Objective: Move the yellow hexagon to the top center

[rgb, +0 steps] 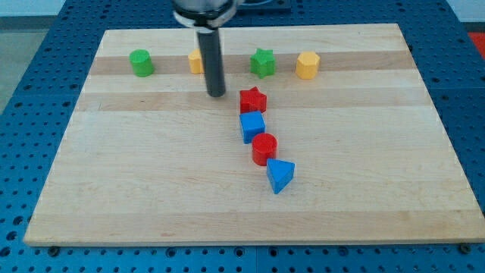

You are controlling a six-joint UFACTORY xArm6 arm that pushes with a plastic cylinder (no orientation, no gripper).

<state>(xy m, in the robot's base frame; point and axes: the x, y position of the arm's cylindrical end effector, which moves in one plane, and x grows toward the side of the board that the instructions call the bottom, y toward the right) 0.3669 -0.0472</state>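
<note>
The yellow hexagon (307, 65) stands near the view's top, right of centre, on the wooden board (151, 174). My rod comes down from the view's top and my tip (216, 94) rests on the board, well left of the hexagon and just left of the red star (253, 99). A second yellow block (195, 61) sits right behind the rod, partly hidden, so its shape cannot be told. The green star (263, 62) lies between my rod and the yellow hexagon.
A green cylinder (141, 63) stands at the top left. Below the red star a line of blocks runs down: a blue cube (252, 126), a red cylinder (264, 148), a blue triangle (280, 175). A blue perforated table surrounds the board.
</note>
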